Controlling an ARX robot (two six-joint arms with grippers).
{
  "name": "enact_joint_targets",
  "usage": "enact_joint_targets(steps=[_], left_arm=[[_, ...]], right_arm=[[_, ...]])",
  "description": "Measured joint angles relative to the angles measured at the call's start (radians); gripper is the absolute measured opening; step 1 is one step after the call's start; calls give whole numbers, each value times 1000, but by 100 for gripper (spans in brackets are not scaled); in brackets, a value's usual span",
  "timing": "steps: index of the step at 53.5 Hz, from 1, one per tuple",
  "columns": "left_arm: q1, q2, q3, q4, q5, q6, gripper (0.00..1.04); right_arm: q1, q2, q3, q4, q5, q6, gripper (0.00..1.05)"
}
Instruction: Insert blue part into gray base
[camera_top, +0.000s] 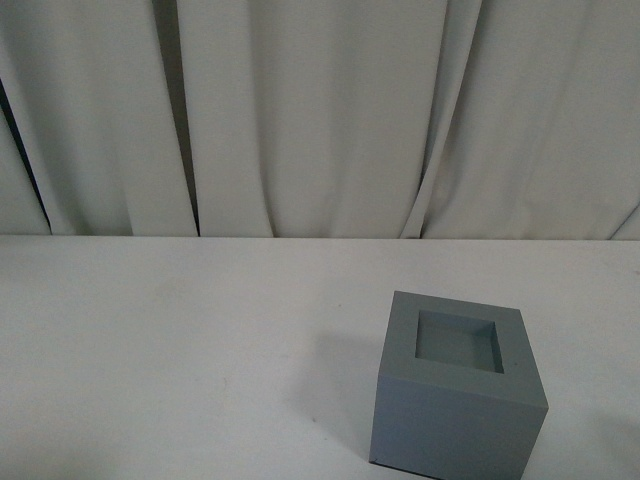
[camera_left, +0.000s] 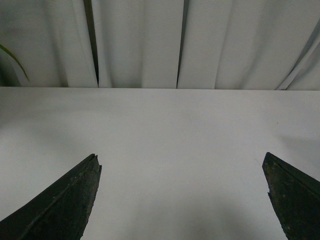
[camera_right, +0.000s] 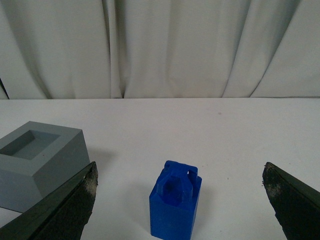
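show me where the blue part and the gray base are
blue part (camera_right: 175, 207): right wrist view, on its front face
gray base (camera_top: 455, 430): front view, on its front wall

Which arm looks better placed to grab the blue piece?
The right. The right claw is open, with the blue part standing upright just ahead of it and the base nearby. The left claw, also open, faces only table.
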Motion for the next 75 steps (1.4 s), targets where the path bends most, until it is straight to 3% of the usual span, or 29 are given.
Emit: enact_joint_targets(steps=[49, 51, 54, 56, 67, 75], left_arm=[[0, 0, 0, 0, 0, 0, 99], [0, 0, 0, 0, -1, 0, 99], [0, 0, 0, 0, 1, 0, 99], [0, 0, 0, 0, 0, 0, 99], [0, 0, 0, 0, 0, 0, 99], [0, 0, 0, 0, 0, 0, 99]], right_arm=[[0, 0, 0, 0, 0, 0, 97], [-23, 15, 10, -29, -86, -26, 97], [-112, 102, 39, -72, -346, -119, 97], [-125, 160, 64, -75, -420, -153, 97], [-150, 461, 328, -180, -538, -274, 97], [-153, 812, 681, -527, -573, -547, 97]])
